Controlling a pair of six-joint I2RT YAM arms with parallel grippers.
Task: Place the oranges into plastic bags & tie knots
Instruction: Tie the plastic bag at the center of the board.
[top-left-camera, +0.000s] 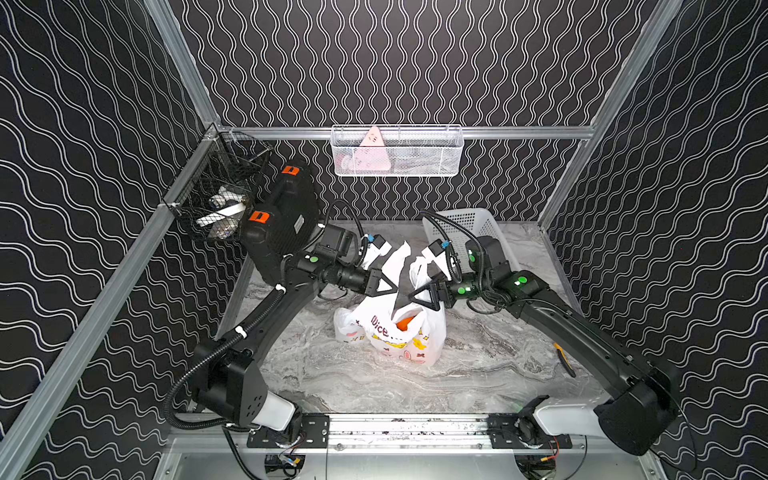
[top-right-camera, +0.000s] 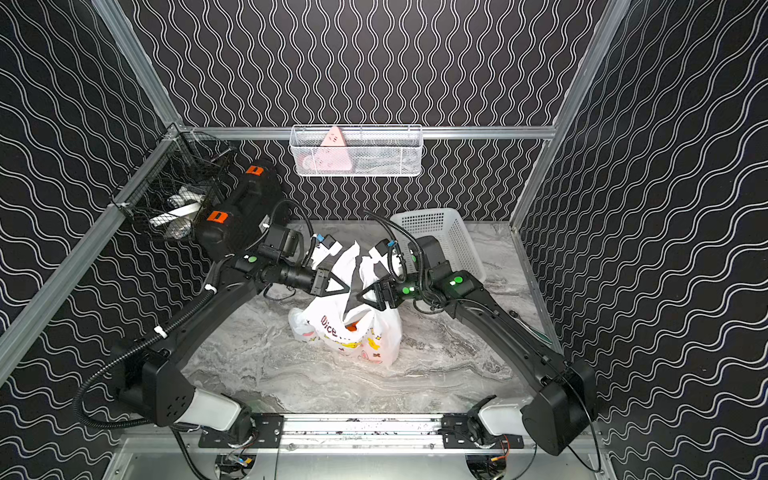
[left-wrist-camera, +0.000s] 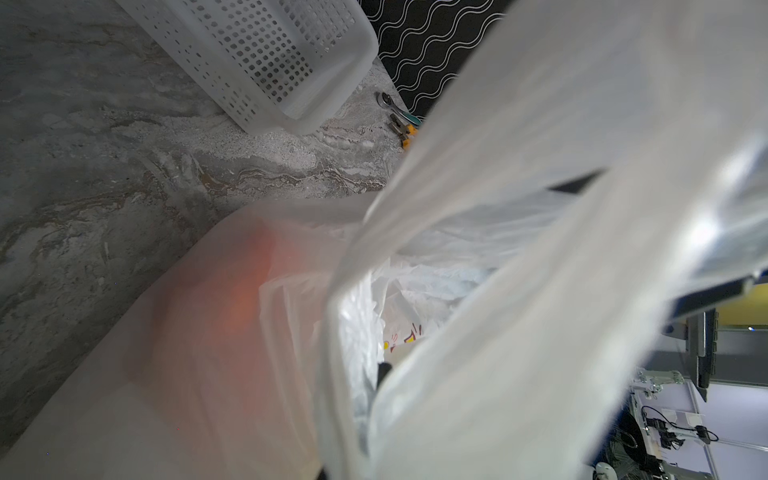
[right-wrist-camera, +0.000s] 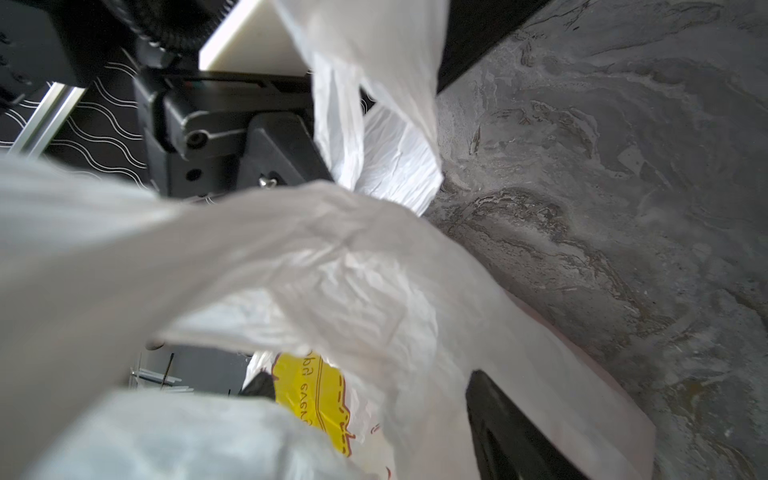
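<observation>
The plastic bag (top-left-camera: 390, 332) (top-right-camera: 353, 336), white with yellow and pink cartoons, sits in the middle of the marble table. One orange (top-left-camera: 405, 323) (top-right-camera: 352, 327) shows through its open mouth, and an orange glow (left-wrist-camera: 245, 291) comes through the film in the left wrist view. The two handle strips (top-left-camera: 399, 259) stand up apart, and no knots are in view. My left gripper (top-left-camera: 392, 286) is shut on one strip, its fingers buried in plastic. My right gripper (top-left-camera: 413, 296) (right-wrist-camera: 374, 399) is open, its dark fingers (right-wrist-camera: 511, 428) wide apart with loose bag film draped between them.
A white perforated basket (top-left-camera: 465, 232) (left-wrist-camera: 270, 54) stands at the back right behind the right arm. A black case (top-left-camera: 286, 208) and a black wire basket (top-left-camera: 216, 199) are at the back left. A white mesh basket (top-left-camera: 397, 151) hangs on the back wall. Hand tools (top-left-camera: 563, 357) (left-wrist-camera: 399, 120) lie by the right edge.
</observation>
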